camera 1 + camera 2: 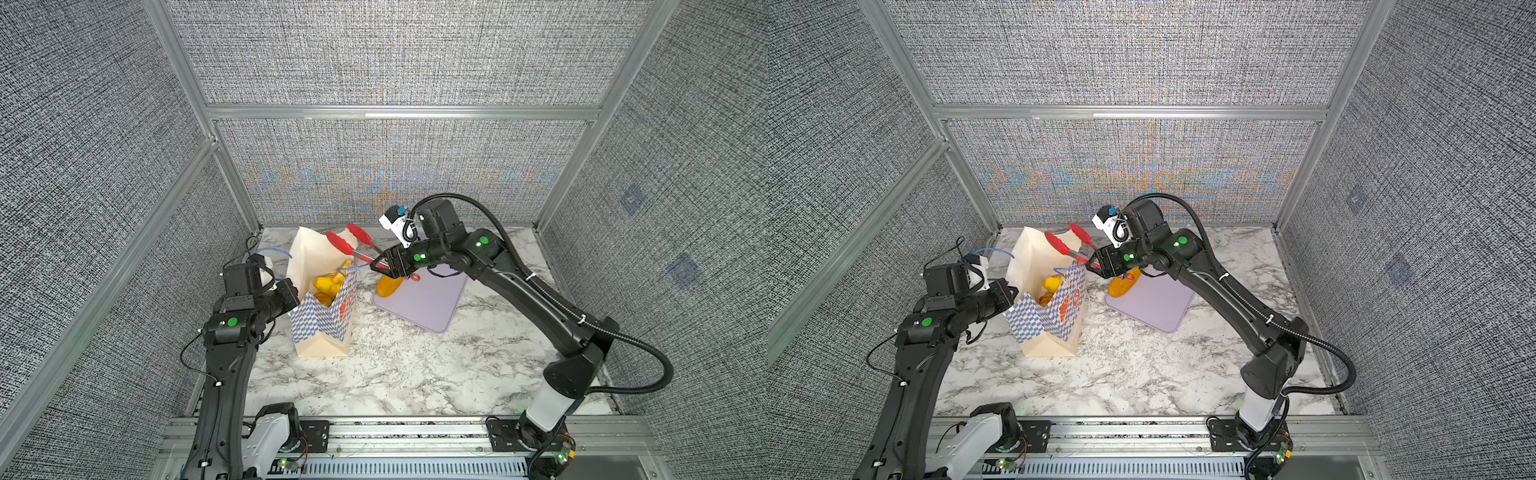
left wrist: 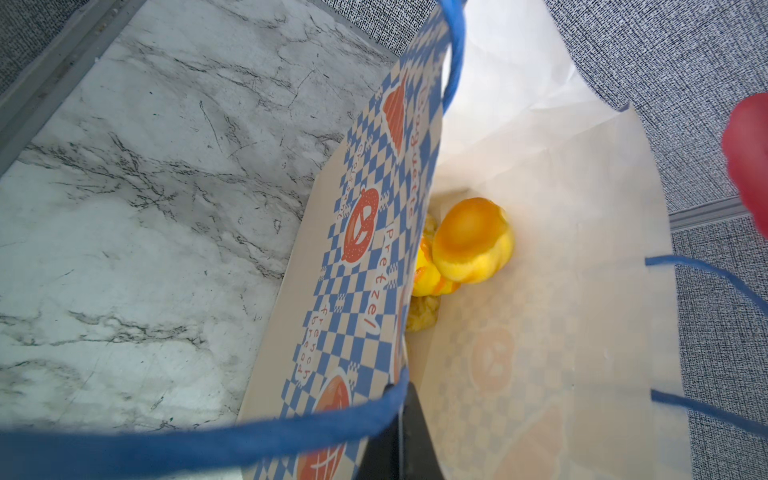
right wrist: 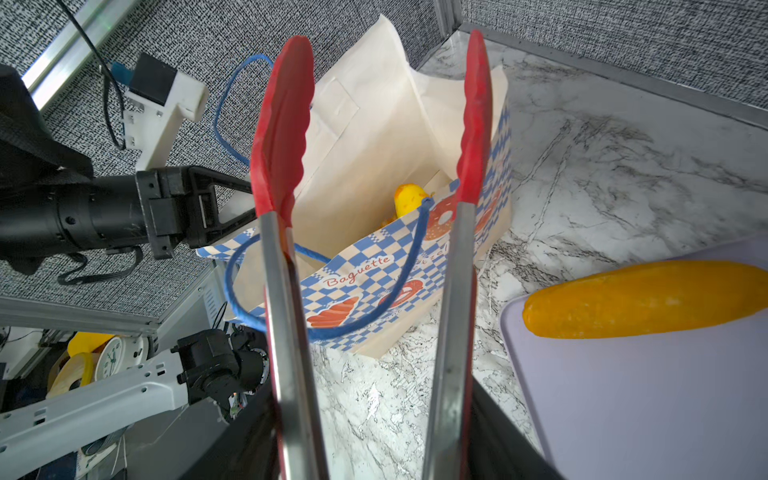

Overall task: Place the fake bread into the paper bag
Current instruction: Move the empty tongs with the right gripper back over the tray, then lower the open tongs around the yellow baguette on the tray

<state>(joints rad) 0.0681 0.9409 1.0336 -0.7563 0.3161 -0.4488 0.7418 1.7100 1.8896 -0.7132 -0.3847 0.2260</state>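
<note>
The paper bag (image 1: 328, 324) (image 1: 1050, 328) stands open left of centre, with several pieces of fake bread (image 1: 328, 286) (image 2: 469, 241) (image 3: 409, 199) inside. My left gripper (image 1: 295, 297) (image 1: 1013, 297) (image 2: 401, 399) is shut on the bag's near rim, one finger inside and one outside. My right gripper (image 1: 380, 266) (image 1: 1096, 264) (image 3: 370, 440) is part open, holding the handles of red tongs (image 1: 353, 245) (image 3: 282, 124). The tong tips are spread and empty above the bag's mouth. One long orange loaf (image 1: 388, 286) (image 1: 1121, 286) (image 3: 648, 303) lies on the lavender tray (image 1: 428, 303) (image 3: 644, 395).
The marble tabletop (image 1: 415, 365) is walled by grey fabric panels on three sides, with an aluminium rail (image 1: 415, 432) along the front. The bag's blue cord handles (image 3: 407, 282) (image 2: 208, 440) hang loose near the tongs and across the left wrist view.
</note>
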